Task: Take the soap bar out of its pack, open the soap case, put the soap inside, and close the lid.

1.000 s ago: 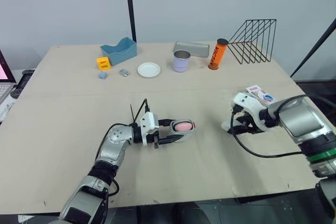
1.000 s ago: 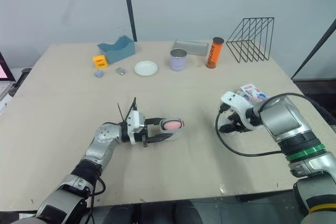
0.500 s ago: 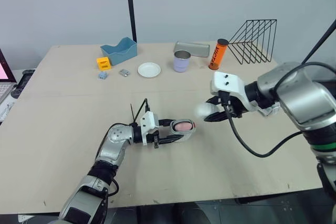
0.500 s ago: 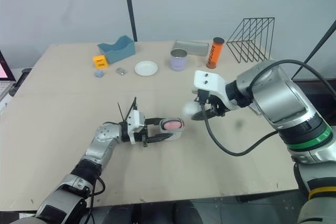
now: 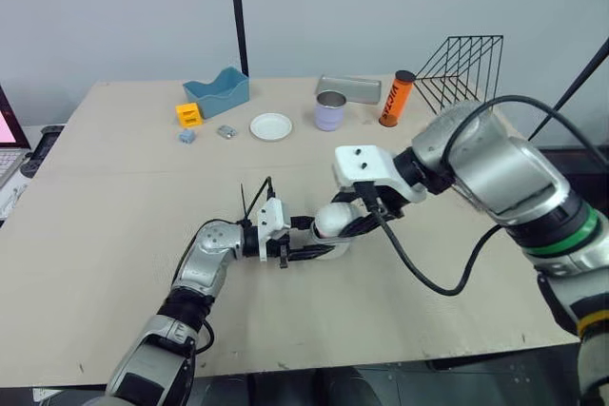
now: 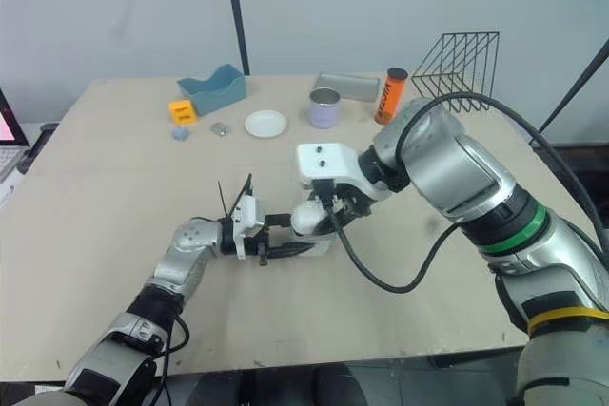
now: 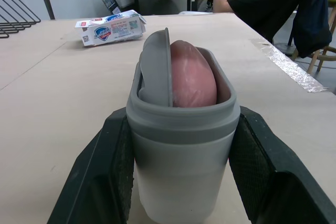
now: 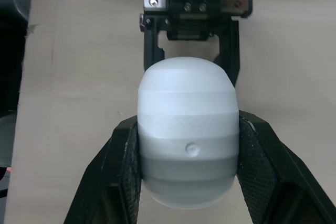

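Note:
My left gripper [image 5: 314, 239] is shut on the grey soap case base [image 7: 181, 145], which it holds above the table. The pink soap bar [image 7: 191, 74] sits inside it beside a grey inner flap [image 7: 156, 69]. My right gripper [image 8: 186, 124] is shut on the white lid [image 8: 186, 135] and holds it right over the open end of the case, so the lid [image 5: 335, 219] covers the soap in the eye views. Lid and base do not touch yet. The soap pack [image 7: 110, 26] lies flat on the table further to the right.
Along the far edge stand a blue bin [image 5: 217, 92], a yellow block [image 5: 187, 114], a white plate [image 5: 270, 126], a lilac cup [image 5: 329, 110], a metal tray [image 5: 347, 88], an orange tube [image 5: 394, 98] and a black wire rack [image 5: 461, 73].
My right gripper has carried the white lid leftwards from beside the soap pack to directly over the case. The left gripper and case have stayed put.

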Action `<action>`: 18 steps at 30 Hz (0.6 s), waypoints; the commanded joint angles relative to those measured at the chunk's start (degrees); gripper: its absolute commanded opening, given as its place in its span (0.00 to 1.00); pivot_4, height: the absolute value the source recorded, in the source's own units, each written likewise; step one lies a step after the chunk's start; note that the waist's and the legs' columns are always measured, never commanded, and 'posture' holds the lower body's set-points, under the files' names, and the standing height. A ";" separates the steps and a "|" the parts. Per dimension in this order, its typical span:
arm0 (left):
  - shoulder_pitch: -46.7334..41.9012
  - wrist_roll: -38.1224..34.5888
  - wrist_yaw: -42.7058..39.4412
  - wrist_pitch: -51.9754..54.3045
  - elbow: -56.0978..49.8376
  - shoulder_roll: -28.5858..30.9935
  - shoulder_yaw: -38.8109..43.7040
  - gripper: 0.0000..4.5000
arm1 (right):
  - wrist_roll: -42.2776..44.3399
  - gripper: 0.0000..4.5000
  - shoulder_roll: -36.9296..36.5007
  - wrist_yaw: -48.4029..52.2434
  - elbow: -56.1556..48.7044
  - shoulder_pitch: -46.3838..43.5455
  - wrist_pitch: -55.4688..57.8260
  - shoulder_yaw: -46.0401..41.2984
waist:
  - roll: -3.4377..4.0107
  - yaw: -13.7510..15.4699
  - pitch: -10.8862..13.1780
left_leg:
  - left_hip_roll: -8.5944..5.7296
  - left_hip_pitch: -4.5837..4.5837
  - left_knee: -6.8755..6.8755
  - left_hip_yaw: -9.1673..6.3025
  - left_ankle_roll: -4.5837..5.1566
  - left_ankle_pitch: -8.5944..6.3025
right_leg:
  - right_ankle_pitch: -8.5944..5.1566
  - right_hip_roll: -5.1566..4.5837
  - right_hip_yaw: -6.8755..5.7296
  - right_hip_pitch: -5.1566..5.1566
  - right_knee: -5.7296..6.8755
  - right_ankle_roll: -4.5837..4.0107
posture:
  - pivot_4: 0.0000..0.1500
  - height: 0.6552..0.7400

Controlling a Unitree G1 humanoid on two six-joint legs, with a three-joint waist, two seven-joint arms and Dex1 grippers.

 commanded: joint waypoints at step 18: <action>-0.37 2.03 0.86 0.32 -0.02 -1.42 -0.99 0.44 | -4.03 0.42 1.89 -0.90 0.74 -1.96 3.57 3.87 | 0.00 0.07 0.00 | -0.02 -0.01 0.03 0.00 0.00 0.00 | 0.01 -0.02 -0.01 0.02 0.00 0.01 | 1.00 0.99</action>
